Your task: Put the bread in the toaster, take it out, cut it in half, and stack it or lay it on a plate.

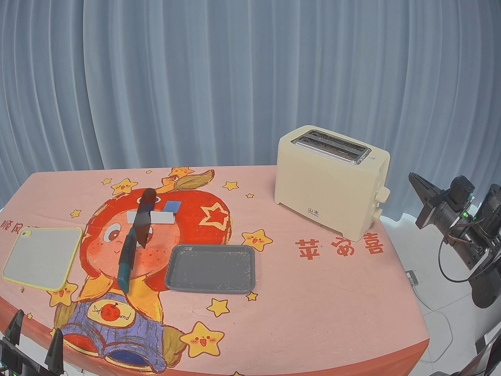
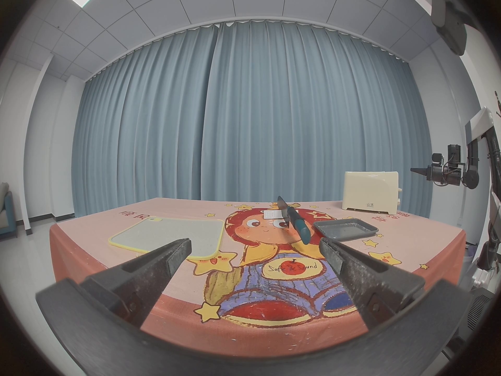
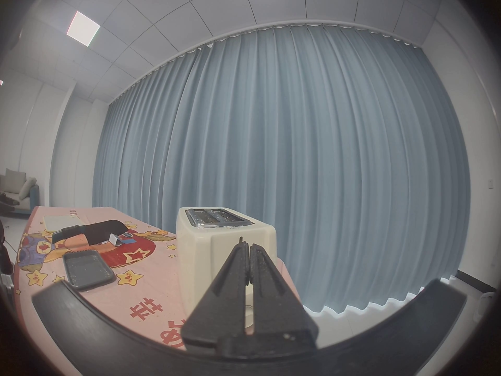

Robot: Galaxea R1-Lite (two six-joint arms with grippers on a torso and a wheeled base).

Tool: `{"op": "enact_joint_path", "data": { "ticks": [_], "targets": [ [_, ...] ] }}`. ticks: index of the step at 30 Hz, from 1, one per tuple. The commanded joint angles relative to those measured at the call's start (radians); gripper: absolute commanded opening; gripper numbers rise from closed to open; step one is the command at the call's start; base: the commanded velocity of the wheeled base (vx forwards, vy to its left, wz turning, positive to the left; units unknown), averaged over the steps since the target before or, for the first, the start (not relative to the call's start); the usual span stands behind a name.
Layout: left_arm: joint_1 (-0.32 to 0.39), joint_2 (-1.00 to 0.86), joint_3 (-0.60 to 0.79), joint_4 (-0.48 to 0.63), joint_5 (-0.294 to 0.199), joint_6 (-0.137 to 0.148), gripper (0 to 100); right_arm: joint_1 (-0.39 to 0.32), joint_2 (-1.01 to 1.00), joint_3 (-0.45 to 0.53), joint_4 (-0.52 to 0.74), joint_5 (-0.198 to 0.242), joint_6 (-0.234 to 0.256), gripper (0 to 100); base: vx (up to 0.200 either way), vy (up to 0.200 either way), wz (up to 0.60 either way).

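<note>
A cream toaster (image 1: 331, 181) stands at the table's back right, and its two top slots show bare metal grilles. A dark grey tray-like plate (image 1: 211, 268) lies in the middle of the table. A knife (image 1: 136, 236) with a teal handle leans on a small white and blue rest (image 1: 164, 215) to the left of the plate. My left gripper (image 2: 255, 251) hangs open at the table's front left corner with nothing between its fingers. My right gripper (image 3: 249, 251) is shut on nothing, off the table's right edge, pointing at the toaster (image 3: 219, 246).
A pale cutting board (image 1: 42, 257) with a yellow rim lies at the table's left edge. A printed pink cloth (image 1: 323, 298) covers the table. A blue curtain hangs behind the table.
</note>
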Motion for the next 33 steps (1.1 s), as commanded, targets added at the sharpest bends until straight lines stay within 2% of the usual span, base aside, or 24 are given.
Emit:
{"op": "enact_joint_path", "data": {
  "ticks": [1, 33],
  "targets": [
    [0.000, 0.002, 0.018, 0.000, 0.000, 0.000, 100, -0.005, 0.002, -0.001, -0.009, 0.001, -0.001, 0, 0.000, 0.000, 0.00],
    [0.000, 0.002, 0.018, 0.000, 0.000, 0.000, 100, -0.006, -0.007, 0.033, -0.009, 0.008, -0.001, 0, 0.000, 0.000, 0.00]
  ]
}}
